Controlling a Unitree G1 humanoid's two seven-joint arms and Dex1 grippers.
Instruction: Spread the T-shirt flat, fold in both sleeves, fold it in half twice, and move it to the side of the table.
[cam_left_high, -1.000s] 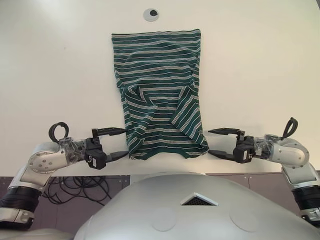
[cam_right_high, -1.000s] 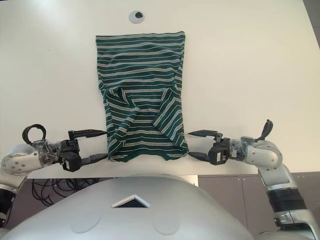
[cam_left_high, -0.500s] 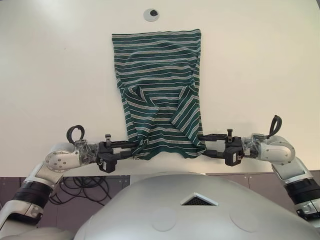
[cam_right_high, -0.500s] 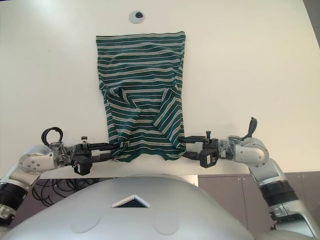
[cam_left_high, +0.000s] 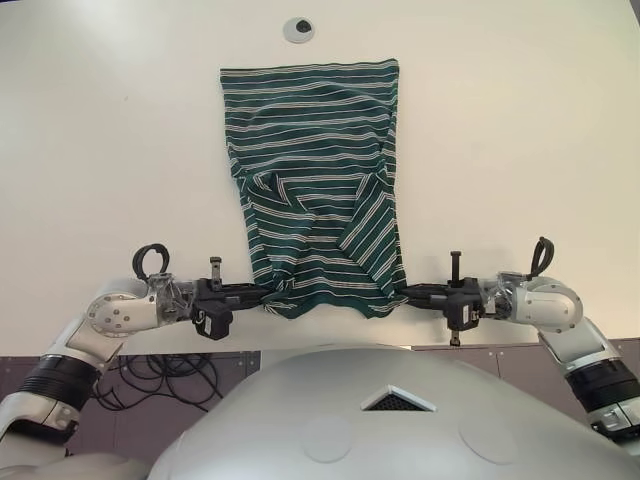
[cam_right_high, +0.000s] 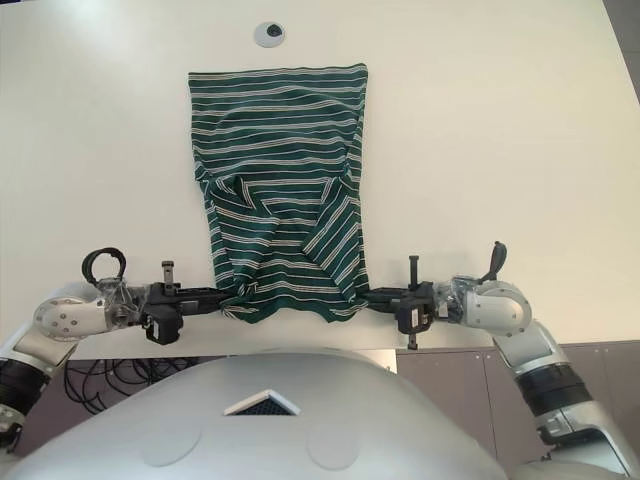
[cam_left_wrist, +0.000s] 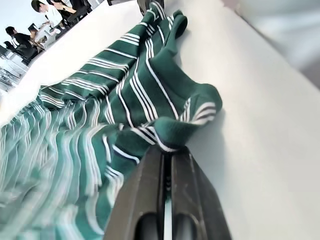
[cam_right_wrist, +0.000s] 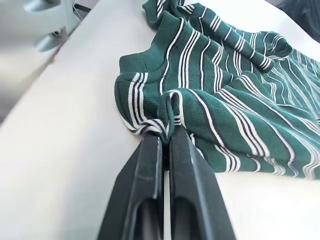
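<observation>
Left gripper (cam_left_high: 262, 293) is pressed together on the near left corner of the T-shirt (cam_left_high: 315, 190), and the right gripper (cam_left_high: 408, 292) is closed the same way on the near right corner. Each wrist view shows a small bunch of striped cloth nipped at the tip. Under them the desk (cam_left_high: 520, 150) is pale and smooth. The T-shirt lies down its middle as a long narrow panel with the sleeves tucked in over the body. Its far edge sits just short of a small round disc (cam_left_high: 298, 30) near the far edge of the desk, and its near edge is close to the near edge. It looks light, soft and limp, so it will likely sag between the two holds and slide easily over the smooth top. The tucked sleeves may slip out if one corner rises ahead of the other. The near corners, where the layers stack, seem the best hold, since the thicker cloth gives a firmer bite
</observation>
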